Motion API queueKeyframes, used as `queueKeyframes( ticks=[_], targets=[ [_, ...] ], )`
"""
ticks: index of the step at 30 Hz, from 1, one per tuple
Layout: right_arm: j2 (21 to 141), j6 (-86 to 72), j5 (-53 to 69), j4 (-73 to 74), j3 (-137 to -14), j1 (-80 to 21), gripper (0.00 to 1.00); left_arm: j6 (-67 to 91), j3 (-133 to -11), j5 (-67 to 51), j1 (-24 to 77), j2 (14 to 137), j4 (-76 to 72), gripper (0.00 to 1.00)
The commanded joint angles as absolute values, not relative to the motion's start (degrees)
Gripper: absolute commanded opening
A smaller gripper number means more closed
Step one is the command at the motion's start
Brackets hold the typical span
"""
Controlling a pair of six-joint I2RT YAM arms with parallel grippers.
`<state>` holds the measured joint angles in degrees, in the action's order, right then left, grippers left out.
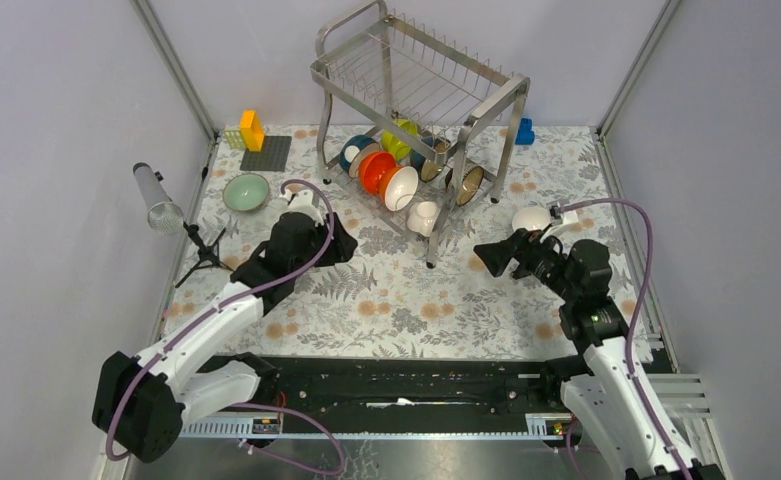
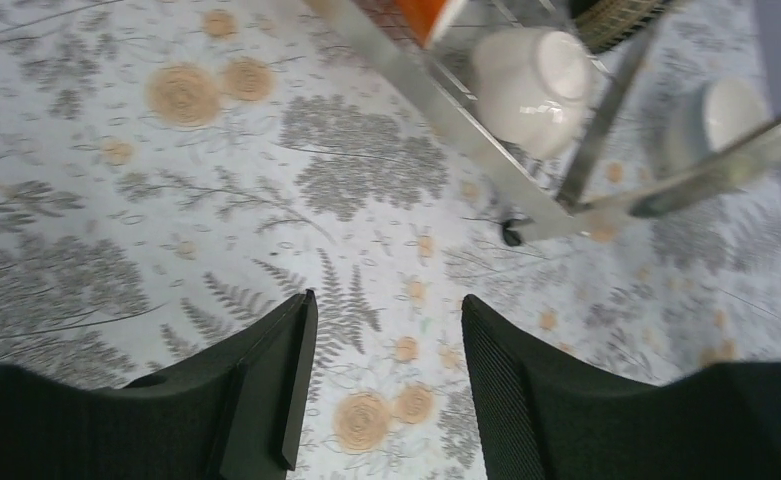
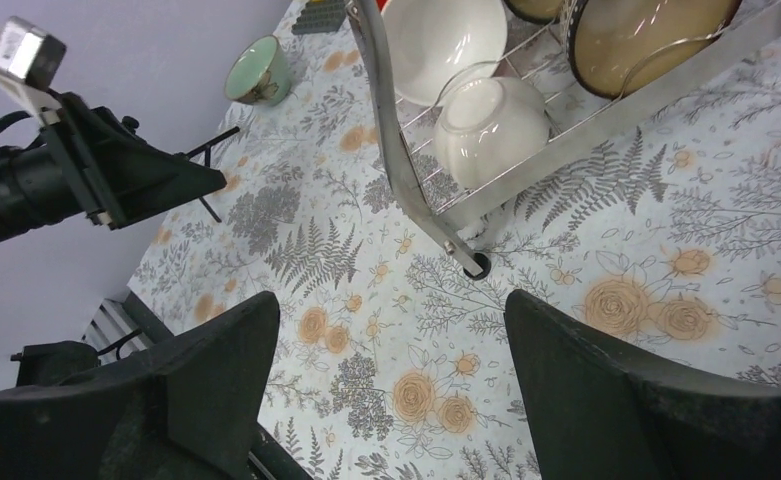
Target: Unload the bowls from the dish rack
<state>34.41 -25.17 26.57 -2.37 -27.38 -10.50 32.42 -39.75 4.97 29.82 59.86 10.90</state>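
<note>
Hovering over the flower-print counter [image 1: 396, 300], the left pincer [image 2: 386, 385] is spread wide with nothing between its fingers, its tips aimed from the 9 o'clock side at the near foot of the dish rack [image 1: 416, 90]. The right pincer [image 3: 391, 400] is likewise spread and empty, facing that same foot from the 3 o'clock side of the overhead view. The steel rack stands at 12 o'clock on the counter. Its lower tier carries bowls: a small white bowl [image 2: 531, 85] at the front corner, then a white-lined bowl [image 1: 401, 187], an orange-red bowl [image 1: 374, 172] and a blue bowl [image 1: 354, 152] in a row on edge. A yellow-green bowl [image 1: 398, 140] and a brown-gold bowl [image 1: 469, 185] sit behind them. Two more rest on the counter itself: a pale green bowl [image 1: 246, 192] at 10 o'clock and a plain white bowl [image 1: 531, 218] at 2 o'clock, near the right arm. A yellow block [image 1: 252, 130] and a blue block [image 1: 524, 130] stand by the far edge.
</note>
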Motion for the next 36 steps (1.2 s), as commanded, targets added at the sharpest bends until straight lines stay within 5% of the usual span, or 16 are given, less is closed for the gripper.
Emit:
queueKeyframes(
  ticks=[1, 11, 21, 28, 36],
  targets=[
    [40.44, -27.41, 30.28, -6.95, -29.25, -10.81, 0.89, 34.94, -37.39, -5.77, 29.71, 56.23, 1.65, 0.63],
    [52.26, -29.65, 25.85, -22.14, -27.55, -18.04, 0.89, 34.72, -31.16, -10.65, 29.71, 52.48, -7.18, 0.97],
    [58.57, -31.75, 7.31, -28.86, -27.63, -22.93, 0.88, 38.75, -32.16, -13.52, 29.71, 54.67, -10.17, 0.97],
    [57.01, -35.47, -7.57, -27.84, -25.76, -22.49, 0.68, 41.13, -31.8, -11.04, 29.7, 55.66, -11.77, 0.97],
    [66.15, -44.2, -2.51, -31.11, -31.47, -17.81, 0.6, 44.2, -27.61, -0.55, 33.49, 59.8, -23.2, 0.94]
  ],
)
